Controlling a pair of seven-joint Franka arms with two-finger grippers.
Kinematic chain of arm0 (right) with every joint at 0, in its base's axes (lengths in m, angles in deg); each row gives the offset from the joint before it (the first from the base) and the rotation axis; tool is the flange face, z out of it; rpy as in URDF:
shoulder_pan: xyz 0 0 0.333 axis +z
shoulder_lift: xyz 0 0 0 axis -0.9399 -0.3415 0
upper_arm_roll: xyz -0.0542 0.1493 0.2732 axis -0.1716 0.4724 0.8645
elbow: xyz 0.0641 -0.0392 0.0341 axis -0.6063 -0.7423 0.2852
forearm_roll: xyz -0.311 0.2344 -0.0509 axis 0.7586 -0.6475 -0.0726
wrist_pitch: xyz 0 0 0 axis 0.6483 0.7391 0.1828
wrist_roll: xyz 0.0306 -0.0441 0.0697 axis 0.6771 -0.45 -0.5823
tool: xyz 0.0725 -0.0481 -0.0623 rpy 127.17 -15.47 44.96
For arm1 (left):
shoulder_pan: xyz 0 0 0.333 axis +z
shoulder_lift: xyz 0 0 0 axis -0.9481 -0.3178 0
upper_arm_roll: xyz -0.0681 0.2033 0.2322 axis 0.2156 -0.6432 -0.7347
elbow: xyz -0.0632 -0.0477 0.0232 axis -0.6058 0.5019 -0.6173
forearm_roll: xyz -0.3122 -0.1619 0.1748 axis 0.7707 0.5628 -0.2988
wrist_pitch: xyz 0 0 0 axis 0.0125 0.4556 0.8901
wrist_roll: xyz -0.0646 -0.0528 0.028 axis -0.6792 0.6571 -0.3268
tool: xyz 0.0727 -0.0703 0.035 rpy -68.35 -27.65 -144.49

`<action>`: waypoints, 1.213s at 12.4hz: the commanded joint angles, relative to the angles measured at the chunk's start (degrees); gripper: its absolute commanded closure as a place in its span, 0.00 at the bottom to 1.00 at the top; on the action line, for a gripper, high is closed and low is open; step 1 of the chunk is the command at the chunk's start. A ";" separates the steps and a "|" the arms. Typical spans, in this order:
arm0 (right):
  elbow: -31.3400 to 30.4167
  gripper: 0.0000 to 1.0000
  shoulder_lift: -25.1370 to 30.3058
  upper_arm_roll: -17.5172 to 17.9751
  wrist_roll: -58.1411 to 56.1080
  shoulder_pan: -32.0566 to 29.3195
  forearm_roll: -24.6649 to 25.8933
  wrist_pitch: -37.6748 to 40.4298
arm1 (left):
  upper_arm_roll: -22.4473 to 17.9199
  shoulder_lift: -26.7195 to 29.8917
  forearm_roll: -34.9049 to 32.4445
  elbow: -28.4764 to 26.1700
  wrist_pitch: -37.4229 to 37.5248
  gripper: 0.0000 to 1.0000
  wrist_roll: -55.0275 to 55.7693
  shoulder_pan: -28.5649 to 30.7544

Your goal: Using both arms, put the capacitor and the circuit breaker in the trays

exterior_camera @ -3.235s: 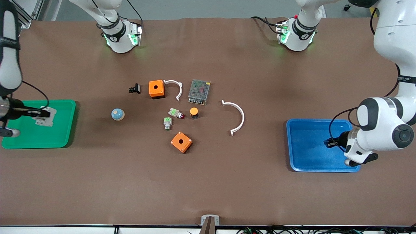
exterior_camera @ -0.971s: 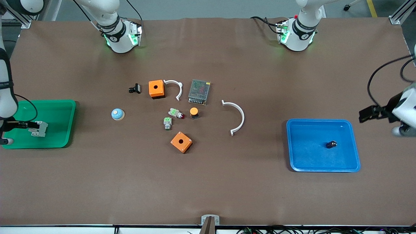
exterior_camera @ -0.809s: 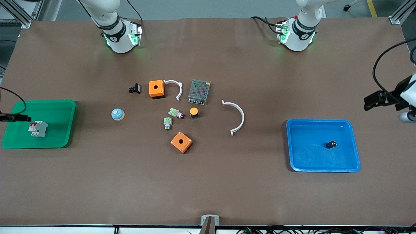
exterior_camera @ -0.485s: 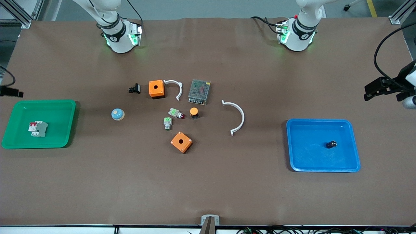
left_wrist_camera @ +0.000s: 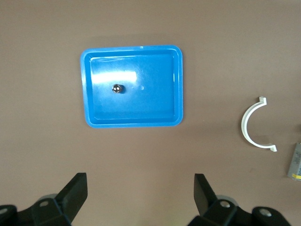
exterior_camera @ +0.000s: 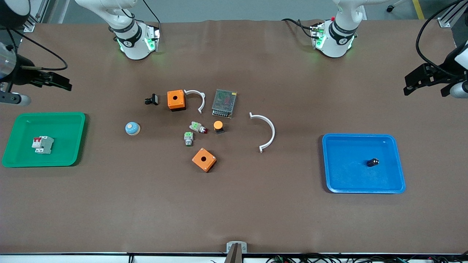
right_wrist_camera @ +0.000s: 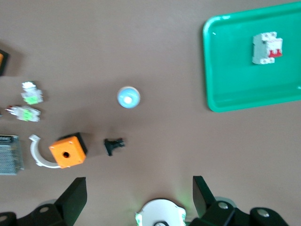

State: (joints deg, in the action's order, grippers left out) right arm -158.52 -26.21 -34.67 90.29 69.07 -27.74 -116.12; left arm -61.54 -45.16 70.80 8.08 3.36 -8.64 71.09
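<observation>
The capacitor [exterior_camera: 373, 162], a tiny black cylinder with a pale end, lies in the blue tray [exterior_camera: 340, 182]; it also shows in the left wrist view [left_wrist_camera: 117, 88]. The circuit breaker [exterior_camera: 42, 144], a light-grey block with red levers, lies in the green tray [exterior_camera: 69, 120]; the right wrist view shows it too [right_wrist_camera: 266, 48]. My left gripper [exterior_camera: 420, 82] is open and empty, high over the table's left-arm end. My right gripper [exterior_camera: 60, 82] is open and empty, high over the right-arm end, above bare table by the green tray.
Mid-table lie two orange boxes [exterior_camera: 176, 100] [exterior_camera: 204, 159], a black clip part [exterior_camera: 151, 99], a blue-topped knob [exterior_camera: 132, 128], two green-topped parts [exterior_camera: 188, 138], an orange-capped button [exterior_camera: 218, 126], a mesh power supply [exterior_camera: 224, 103] and two white curved clips [exterior_camera: 267, 131].
Both grippers let go of their parts in the trays, then rose and drew back toward the robots' bases. The capacitor and the circuit breaker stay where they were dropped.
</observation>
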 commanded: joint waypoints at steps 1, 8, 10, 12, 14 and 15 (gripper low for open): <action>3.68 0.00 -0.44 -1.05 0.22 -0.18 -2.87 -0.86 | -5.44 3.31 1.79 -3.98 -0.16 0.00 0.44 -4.97; 7.74 0.00 -1.76 -1.32 0.14 -0.80 -2.69 -4.47 | -5.09 3.14 1.79 -4.78 -0.68 0.00 1.68 -4.46; 8.26 0.00 -2.90 -1.40 -0.13 -0.97 -2.52 -4.91 | -5.00 3.23 1.79 -4.69 -0.77 0.00 1.68 -4.46; 11.77 0.00 -4.31 -1.32 -0.12 -2.19 -2.77 -4.65 | -5.00 3.49 1.79 -4.78 -0.60 0.00 1.59 -4.63; 12.05 0.00 -4.31 -1.32 -0.30 -2.55 -2.52 -4.73 | -5.00 3.06 1.79 -4.69 -0.68 0.00 1.41 -4.72; 12.31 0.00 -4.31 -1.32 -0.30 -2.64 -2.52 -4.73 | -4.92 2.88 1.79 -4.69 -0.77 0.00 1.50 -4.89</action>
State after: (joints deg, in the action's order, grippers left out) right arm -148.48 -29.56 -36.37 90.21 67.31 -29.11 -121.63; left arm -66.24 -43.02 71.73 4.28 3.14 -7.48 66.75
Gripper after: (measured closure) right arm 0.000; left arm 0.000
